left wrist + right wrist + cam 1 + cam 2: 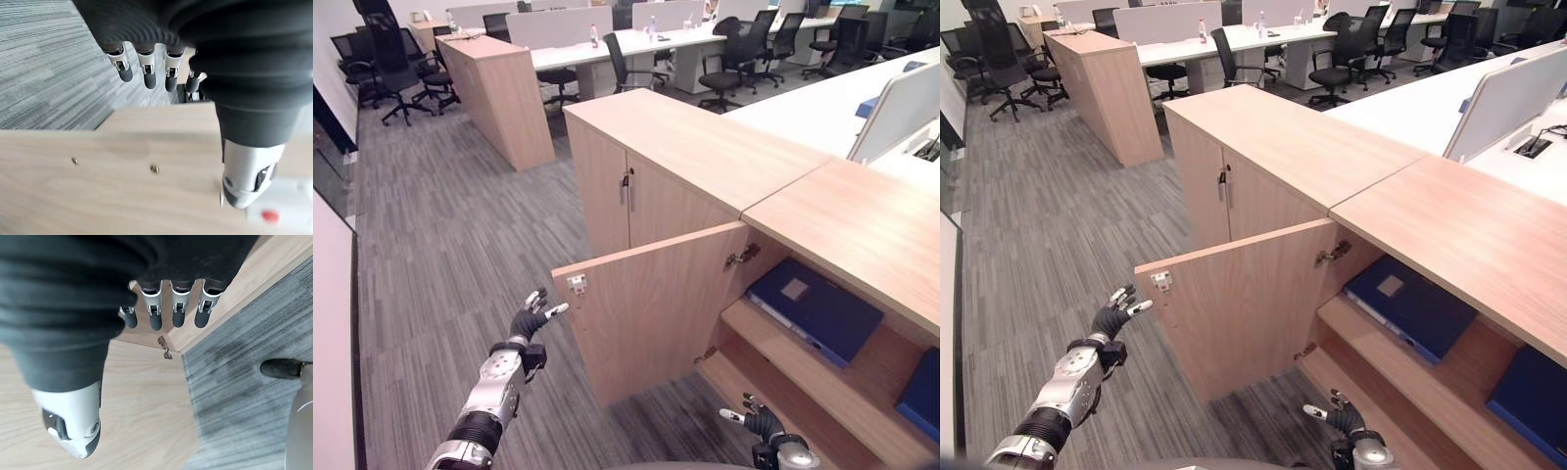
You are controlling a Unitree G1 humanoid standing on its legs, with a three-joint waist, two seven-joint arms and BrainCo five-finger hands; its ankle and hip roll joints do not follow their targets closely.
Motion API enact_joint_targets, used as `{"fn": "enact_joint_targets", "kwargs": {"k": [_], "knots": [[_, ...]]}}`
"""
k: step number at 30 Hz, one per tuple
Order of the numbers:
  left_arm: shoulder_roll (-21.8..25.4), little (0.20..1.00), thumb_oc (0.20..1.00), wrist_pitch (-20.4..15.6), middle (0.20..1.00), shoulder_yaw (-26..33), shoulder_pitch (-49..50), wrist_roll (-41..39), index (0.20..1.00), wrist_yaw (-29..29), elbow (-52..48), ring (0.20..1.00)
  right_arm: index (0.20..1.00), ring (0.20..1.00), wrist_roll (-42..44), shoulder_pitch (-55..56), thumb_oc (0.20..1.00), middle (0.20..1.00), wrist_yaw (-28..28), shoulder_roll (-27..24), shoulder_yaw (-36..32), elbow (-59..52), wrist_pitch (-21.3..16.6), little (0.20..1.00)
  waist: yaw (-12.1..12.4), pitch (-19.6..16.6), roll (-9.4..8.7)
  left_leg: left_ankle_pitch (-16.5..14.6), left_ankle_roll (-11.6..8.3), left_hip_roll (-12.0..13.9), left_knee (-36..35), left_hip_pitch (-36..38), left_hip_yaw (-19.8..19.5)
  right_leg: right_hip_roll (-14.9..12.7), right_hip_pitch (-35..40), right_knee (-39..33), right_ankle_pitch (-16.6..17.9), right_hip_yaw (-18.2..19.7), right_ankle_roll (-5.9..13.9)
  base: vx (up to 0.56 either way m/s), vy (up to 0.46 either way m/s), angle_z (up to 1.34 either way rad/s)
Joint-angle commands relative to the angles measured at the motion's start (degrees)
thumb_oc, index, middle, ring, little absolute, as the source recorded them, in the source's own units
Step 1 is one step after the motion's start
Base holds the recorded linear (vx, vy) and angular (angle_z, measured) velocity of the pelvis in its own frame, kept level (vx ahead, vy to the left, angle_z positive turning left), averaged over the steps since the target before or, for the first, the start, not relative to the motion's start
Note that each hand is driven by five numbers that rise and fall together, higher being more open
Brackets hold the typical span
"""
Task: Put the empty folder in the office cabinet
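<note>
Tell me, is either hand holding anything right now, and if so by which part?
Nothing is held. The left hand hovers open by the outer edge of the open cabinet door; the right hand is open low before the cabinet, its fingers relaxed.

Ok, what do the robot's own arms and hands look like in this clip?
Both arms are silver-grey with dark bands. The left hand and right hand have dark ribbed covers over back and wrist, and silver fingers with dark rounded tips; each thumb is silver too.
</note>
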Motion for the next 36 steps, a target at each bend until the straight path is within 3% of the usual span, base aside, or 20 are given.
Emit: {"fn": "enact_joint_targets", "kwargs": {"k": [1, 14, 20, 23, 25, 26, 27, 28, 29, 30, 31, 32, 34, 36], "knots": [[2.61, 1.0, 1.0, -3.13, 1.0, -0.86, -7.71, 0.37, 1.0, -0.69, 3.13, 1.0, 1.0, 1.0, -0.47, -3.37, 1.0, 1.0, 0.14, -0.1, 0.66, 0.97, -1.89, 1.0, -0.17, 1.77, 0.02, -1.64, 0.44, -0.71, 0.75, -0.34, 1.51, -1.52, 2.69, 2.29, -5.58, -0.62, 3.61, 0.02, 0.011, -0.03], [0.23, 1.0, 1.0, -2.28, 1.0, -8.18, -11.49, 3.23, 1.0, -3.97, 3.29, 1.0, 1.0, 1.0, -1.23, -4.52, 1.0, 1.0, 1.04, -0.11, 2.09, 1.86, -1.57, 1.0, -1.59, 2.19, -0.15, -2.27, 1.13, -1.44, 0.75, -0.24, 2.9, -2.13, 1.28, 2.79, -4.87, 0.8, 4.36, 0.01, 0.018, -0.07], [-0.98, 1.0, 1.0, -1.42, 1.0, -14.16, -8.95, 5.46, 1.0, -7.99, -3.62, 1.0, 1.0, 1.0, -0.73, -4.34, 1.0, 1.0, 1.38, 0.67, 1.29, 0.57, -1.33, 1.0, -1.45, 3.36, -0.48, -2.51, 2.1, -2.7, 0.75, -1.06, 2.77, -3.57, -0.15, 4.05, -4.27, 0.86, 5.22, -0.04, 0.056, 0.0], [0.9, 1.0, 1.0, -1.06, 1.0, -15.94, -6.21, 6.23, 1.0, -10.55, -7.56, 1.0, 1.0, 1.0, -0.02, -6.21, 1.0, 1.0, 1.13, 0.45, 0.12, -0.95, -1.32, 1.0, -1.13, 5.44, -0.41, -2.46, 2.69, -3.58, 0.75, -2.34, 3.77, -4.64, -3.11, 4.55, -2.16, 1.56, 6.31, -0.17, 0.077, -0.03], [3.98, 1.0, 1.0, -0.99, 1.0, -17.09, -4.83, 6.55, 1.0, -12.1, -10.94, 1.0, 1.0, 1.0, 1.17, -9.64, 1.0, 1.0, 0.28, 0.11, -0.43, -2.08, -1.59, 1.0, -1.01, 7.66, 0.4, -1.19, 2.5, -2.9, 1.16, -4.9, 6.28, -5.31, -7.4, 6.39, 1.41, 2.95, 7.05, -0.33, -0.005, -0.67], [5.26, 1.0, 1.0, -0.57, 1.0, -17.01, -4.06, 5.99, 1.0, -12.9, -12.41, 1.0, 1.0, 1.0, 1.67, -10.05, 1.0, 1.0, 0.23, 0.26, -0.71, -2.62, -1.53, 1.0, -0.72, 8.13, 0.85, -0.75, 2.67, -2.63, 1.4, -5.78, 7.0, -5.2, -8.67, 8.43, 0.41, 3.46, 7.05, -0.42, 0.051, -1.15], [8.3, 1.0, 1.0, -0.1, 1.0, -16.78, -1.22, 4.99, 1.0, -14.5, -15.86, 1.0, 1.0, 1.0, 2.33, -10.61, 1.0, 1.0, 0.27, 0.48, -0.78, -2.95, -1.6, 1.0, 0.49, 8.74, 1.82, -0.4, 3.59, -2.71, 2.14, -7.32, 8.7, -5.75, -8.04, 12.81, -3.56, 0.91, 6.79, -0.45, 0.145, -0.95], [11.77, 1.0, 1.0, 1.09, 1.0, -14.82, 5.61, 3.59, 1.0, -17.24, -20.47, 1.0, 1.0, 1.0, 1.78, -10.86, 1.0, 1.0, 0.78, 0.96, -0.35, -2.51, -1.52, 1.0, 3.71, 7.76, 2.89, 0.26, 4.39, -2.2, 3.58, -9.29, 13.38, -8.01, -5.48, 19.44, -7.85, -9.8, 4.13, -0.37, 0.125, -0.61], [11.85, 1.0, 1.0, 1.16, 1.0, -14.71, 5.73, 3.58, 1.0, -17.26, -20.61, 1.0, 1.0, 1.0, 1.78, -10.87, 1.0, 1.0, 0.78, 1.0, -0.28, -2.5, -1.54, 1.0, 3.69, 7.62, 2.9, 0.4, 4.39, -2.1, 3.72, -9.6, 13.42, -7.91, -5.68, 19.3, -7.61, -9.79, 4.04, -0.27, 0.076, -1.12], [12.54, 1.0, 1.0, 1.62, 1.0, -12.75, 9.73, 2.83, 1.0, -18.36, -22.81, 1.0, 1.0, 1.0, 1.09, -11.08, 1.0, 1.0, 1.15, 1.44, 0.12, -1.11, -1.39, 1.0, 5.76, 6.37, 2.57, 0.79, 4.75, -2.25, 3.6, -9.85, 17.06, -9.24, -3.23, 19.73, -8.38, -16.02, 3.78, -0.08, 0.023, -1.42], [12.67, 1.0, 1.0, 1.74, 1.0, -12.6, 10.0, 2.82, 1.0, -18.38, -23.04, 1.0, 1.0, 1.0, 1.08, -11.02, 1.0, 1.0, 1.14, 1.52, 0.23, -1.1, -1.42, 1.0, 5.72, 6.3, 2.47, 0.81, 4.75, -2.3, 3.52, -9.78, 17.12, -9.27, -3.2, 19.68, -8.37, -15.97, 3.81, -0.16, -0.017, -1.27], [12.39, 1.0, 1.0, 2.13, 1.0, -10.19, 13.47, 1.21, 1.0, -18.9, -25.08, 1.0, 1.0, 1.0, 0.34, -11.62, 1.0, 1.0, 1.21, 1.66, 0.35, 1.5, -1.26, 1.0, 8.18, 5.0, 1.88, 1.09, 4.99, -2.54, 3.41, -10.51, 20.6, -9.95, -0.8, 16.0, -7.44, -21.43, 4.22, -0.07, -0.037, -1.15], [12.4, 1.0, 1.0, 2.48, 1.0, -8.27, 16.13, -0.58, 1.0, -19.1, -27.1, 1.0, 1.0, 1.0, 0.21, -12.14, 1.0, 1.0, 0.95, 1.76, 0.39, 3.15, -1.25, 1.0, 8.98, 4.49, 1.72, 0.2, 4.71, -2.94, 3.1, -9.7, 21.46, -9.7, 1.07, 12.77, -7.87, -21.4, 5.16, -0.03, -0.109, -1.68], [12.42, 1.0, 1.0, 2.79, 1.0, -7.03, 17.98, -1.97, 1.0, -19.33, -28.17, 1.0, 1.0, 1.0, 0.28, -11.45, 1.0, 1.0, 1.34, 1.37, 0.2, 3.04, -0.97, 1.0, 8.64, 4.6, 2.25, 0.71, 4.38, -2.58, 3.68, -9.74, 22.1, -8.4, 1.63, 10.7, -8.6, -19.51, 4.69, 0.0, -0.145, -1.05]]}}
